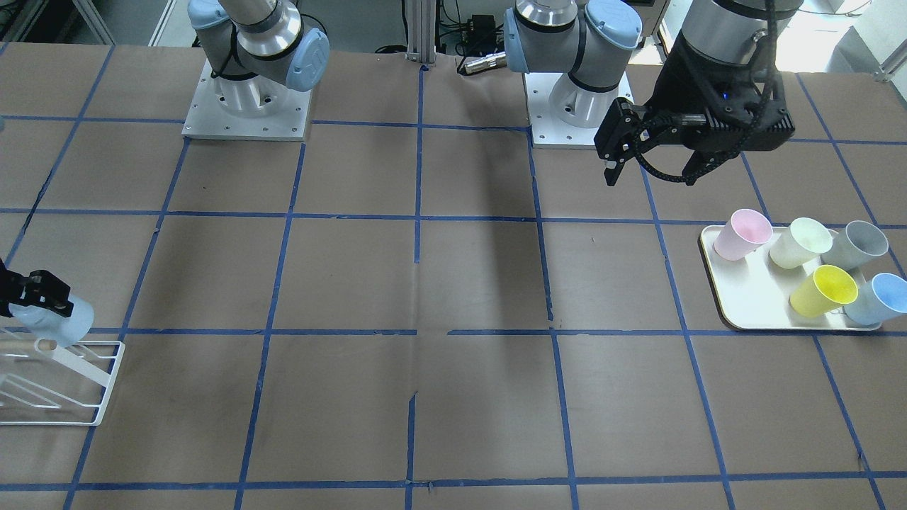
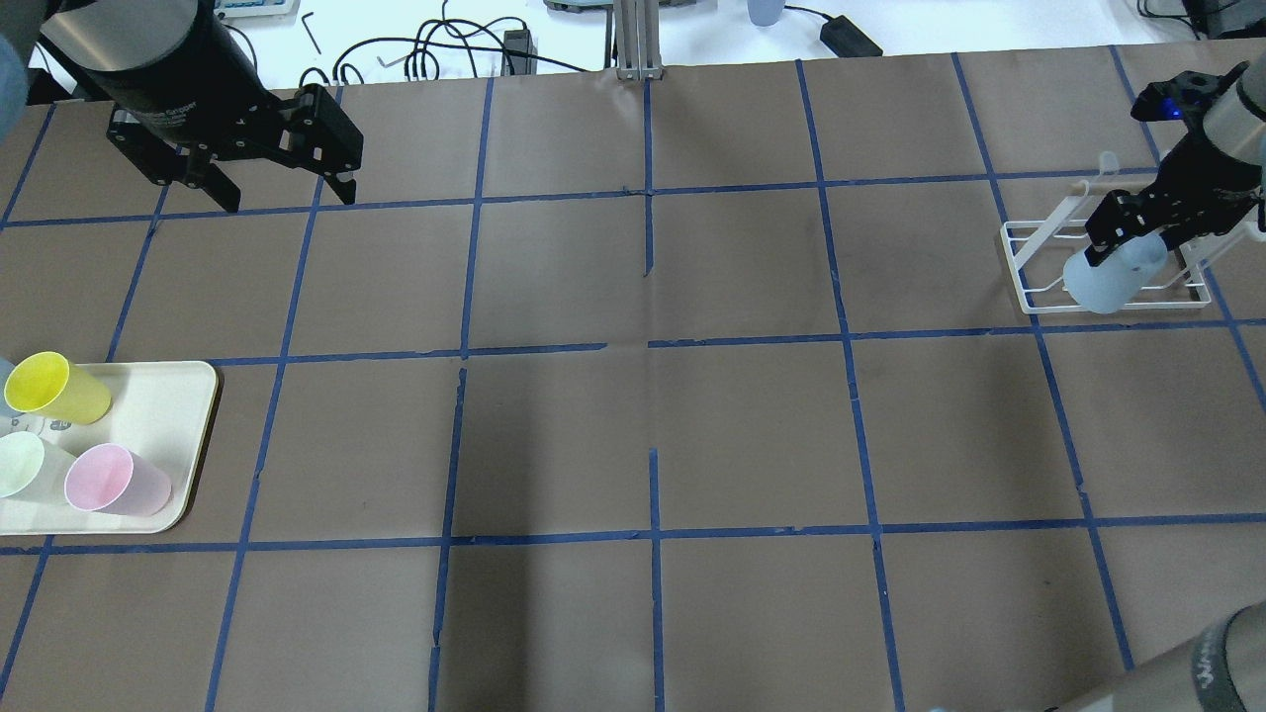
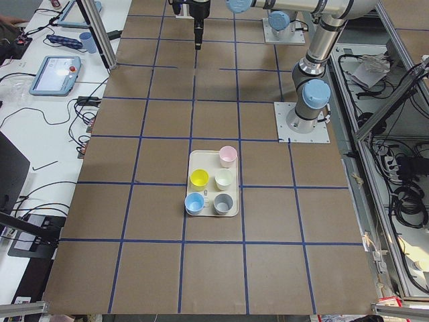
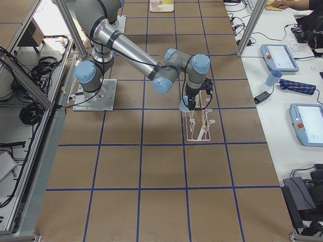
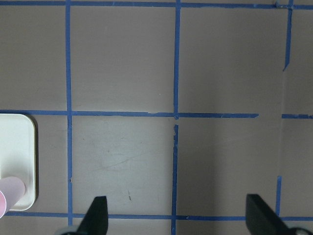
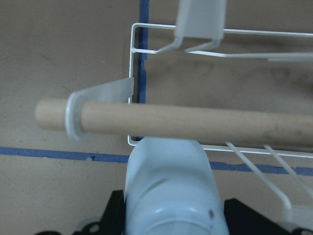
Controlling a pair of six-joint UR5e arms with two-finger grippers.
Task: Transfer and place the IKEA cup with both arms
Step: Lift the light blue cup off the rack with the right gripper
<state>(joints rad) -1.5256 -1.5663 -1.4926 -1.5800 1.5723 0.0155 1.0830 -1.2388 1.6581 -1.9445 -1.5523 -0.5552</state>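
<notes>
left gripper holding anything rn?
No, the left gripper is open, and the wrist view shows only bare table between its fingers.

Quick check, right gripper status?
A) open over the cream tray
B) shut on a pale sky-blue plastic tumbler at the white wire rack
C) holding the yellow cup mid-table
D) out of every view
B: the right gripper is clamped on the pale sky-blue plastic tumbler at the white wire rack, with the cup close by the rack's wooden rod in the right wrist view.
</notes>
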